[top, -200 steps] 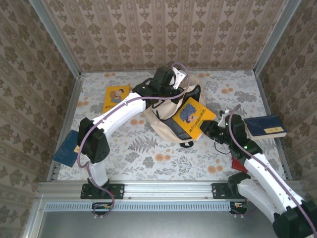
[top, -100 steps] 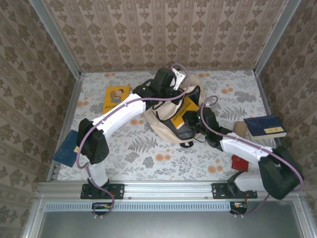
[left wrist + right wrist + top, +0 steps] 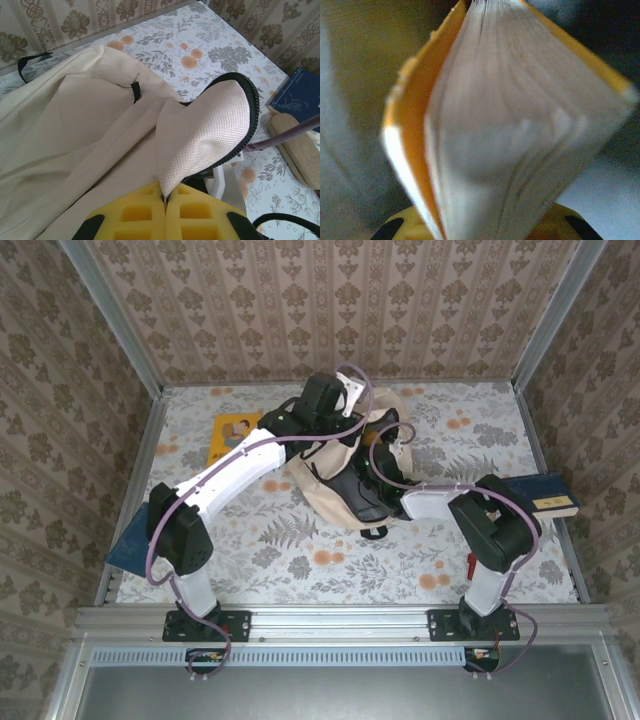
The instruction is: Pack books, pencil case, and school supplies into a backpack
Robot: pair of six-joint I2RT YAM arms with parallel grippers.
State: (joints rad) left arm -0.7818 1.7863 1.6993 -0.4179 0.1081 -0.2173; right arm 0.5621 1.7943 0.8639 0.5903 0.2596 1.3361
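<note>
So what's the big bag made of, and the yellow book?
The backpack looks like soft matte beige cloth: it creases, and its flap's lining shows a coarse weave. The yellow book seems paper, with fanned page edges inside a thin cover.

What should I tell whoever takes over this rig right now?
Left hand: shut on the backpack by its flap, holding it open.
Right hand: shut on a yellow book, pushed into the opening.
Done: that book is going in, not released.
Left to pack: second yellow book, navy book at the left edge, navy book on the right, all on the table.
</note>
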